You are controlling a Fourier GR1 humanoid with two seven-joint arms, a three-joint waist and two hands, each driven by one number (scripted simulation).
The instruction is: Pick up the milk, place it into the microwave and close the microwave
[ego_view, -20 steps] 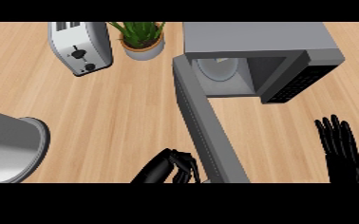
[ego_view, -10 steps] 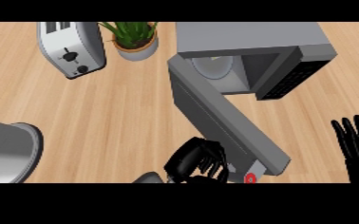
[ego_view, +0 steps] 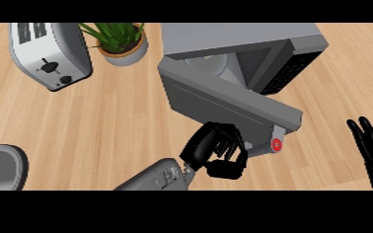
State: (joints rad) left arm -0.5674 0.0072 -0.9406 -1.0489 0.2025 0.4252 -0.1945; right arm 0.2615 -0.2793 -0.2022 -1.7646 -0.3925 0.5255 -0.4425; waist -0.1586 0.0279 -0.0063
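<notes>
The grey microwave (ego_view: 247,39) stands at the back right of the wooden counter. Its door (ego_view: 218,103) hangs about half shut, slanting from the hinge at the left towards a red button (ego_view: 276,145) at its free end. Through the remaining gap a pale rounded shape (ego_view: 211,64) shows inside; I cannot tell whether it is the milk. My left hand (ego_view: 215,148) lies against the door's outer face near the free end, fingers relaxed and holding nothing. My right hand (ego_view: 362,143) rests open at the right edge, fingers up.
A silver toaster (ego_view: 50,54) stands at the back left, with a potted green plant (ego_view: 120,42) beside it. A grey round vessel (ego_view: 9,168) pokes in at the lower left edge. Bare wooden counter (ego_view: 94,123) lies between them and the door.
The door has swung from wide open towards the microwave. My left hand has followed it forward and to the right, staying against its face. The right hand stays at the edge.
</notes>
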